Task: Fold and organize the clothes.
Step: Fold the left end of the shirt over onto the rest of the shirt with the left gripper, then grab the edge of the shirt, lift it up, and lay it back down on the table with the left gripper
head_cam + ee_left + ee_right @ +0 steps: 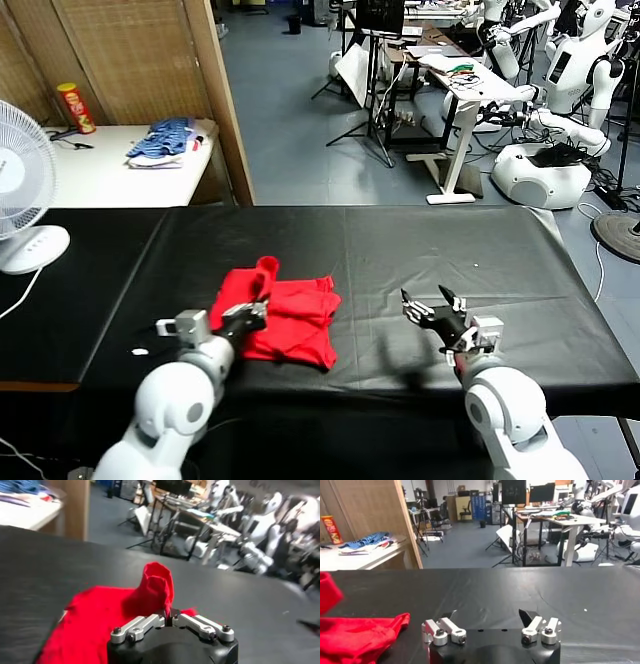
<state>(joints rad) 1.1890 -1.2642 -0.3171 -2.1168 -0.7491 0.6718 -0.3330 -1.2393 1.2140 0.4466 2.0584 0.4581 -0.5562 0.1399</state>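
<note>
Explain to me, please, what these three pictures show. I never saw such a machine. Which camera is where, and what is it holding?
This is a two-armed robot at a black cloth-covered table. One picture comes from a camera on its head; the other two from cameras on its wrists. A bright red cotton T-shirt lies partly folded on the table. The left gripper is shut on a lifted fold of the shirt. The right gripper hovers open beside it, holding nothing. Behind stand a white fan and a blue striped clothes pile.
</note>
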